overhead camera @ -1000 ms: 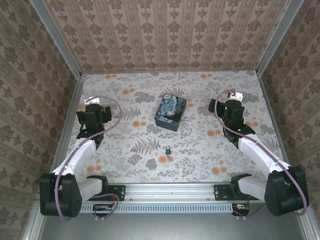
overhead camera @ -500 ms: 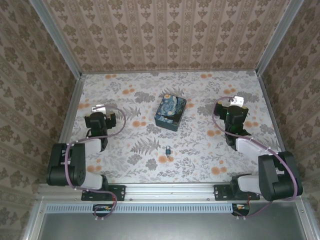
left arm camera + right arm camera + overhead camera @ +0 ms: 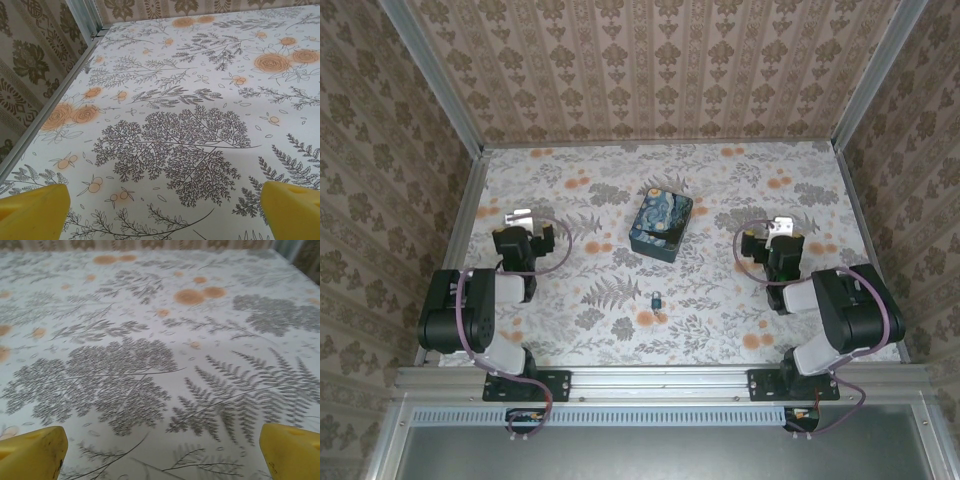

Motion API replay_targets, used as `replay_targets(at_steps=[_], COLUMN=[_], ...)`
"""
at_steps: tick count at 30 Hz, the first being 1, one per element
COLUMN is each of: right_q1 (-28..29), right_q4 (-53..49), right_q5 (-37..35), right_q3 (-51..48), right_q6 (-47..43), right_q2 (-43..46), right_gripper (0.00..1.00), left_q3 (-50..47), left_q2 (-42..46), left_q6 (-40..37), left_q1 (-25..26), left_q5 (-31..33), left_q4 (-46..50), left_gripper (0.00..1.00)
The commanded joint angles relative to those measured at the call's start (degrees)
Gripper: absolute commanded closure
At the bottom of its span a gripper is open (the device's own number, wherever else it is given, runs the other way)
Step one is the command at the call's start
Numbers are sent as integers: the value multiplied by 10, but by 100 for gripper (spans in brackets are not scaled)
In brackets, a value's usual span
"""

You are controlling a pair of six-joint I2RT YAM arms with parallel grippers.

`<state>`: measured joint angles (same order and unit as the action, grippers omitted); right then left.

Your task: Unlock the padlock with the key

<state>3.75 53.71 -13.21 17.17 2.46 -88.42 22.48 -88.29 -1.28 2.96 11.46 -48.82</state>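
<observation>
My left claw (image 3: 523, 236) sits low over the left side of the tabletop (image 3: 620, 180), near the metal rail along the left wall (image 3: 380, 150), and it is spread wide with nothing between its jaws. In the left wrist view its yellow fingertips (image 3: 32, 212) stand at the two bottom corners, with bare floral cloth between them. Toward the middle, further from me, lies the box (image 3: 661, 226) printed with a blue-and-yellow starry painting, flat on the tabletop and turned a little askew. Nearer to me than the box, and apart from it, is the padlock (image 3: 657, 300), a tiny dark bluish-grey thing lying about midway between my two arms and well away from both claws. It is too small for me to tell how its shackle stands or whether a key is with it. My right claw (image 3: 775, 242) is low over the right side of the tabletop, also spread wide and holding nothing. Its yellow fingertips (image 3: 31, 452) show in the bottom corners of the right wrist view, with only fern and flower print between them.
</observation>
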Motion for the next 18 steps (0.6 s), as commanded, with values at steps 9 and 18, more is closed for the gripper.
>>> replay_targets(at_steps=[9,18], right_q1=[-25,-24], right_q4=[-4,-37], right_q5=[19,57], right_q3=[39,61], right_q6=[19,3], right_q2=[7,1], right_gripper=[0,0], left_q3=[-3,-3], left_q2=[2,1], left_q6=[-4,-3], left_q1=[2,1], left_q5=[-1,-4], left_q4=[-24,-23], left_gripper=[0,0])
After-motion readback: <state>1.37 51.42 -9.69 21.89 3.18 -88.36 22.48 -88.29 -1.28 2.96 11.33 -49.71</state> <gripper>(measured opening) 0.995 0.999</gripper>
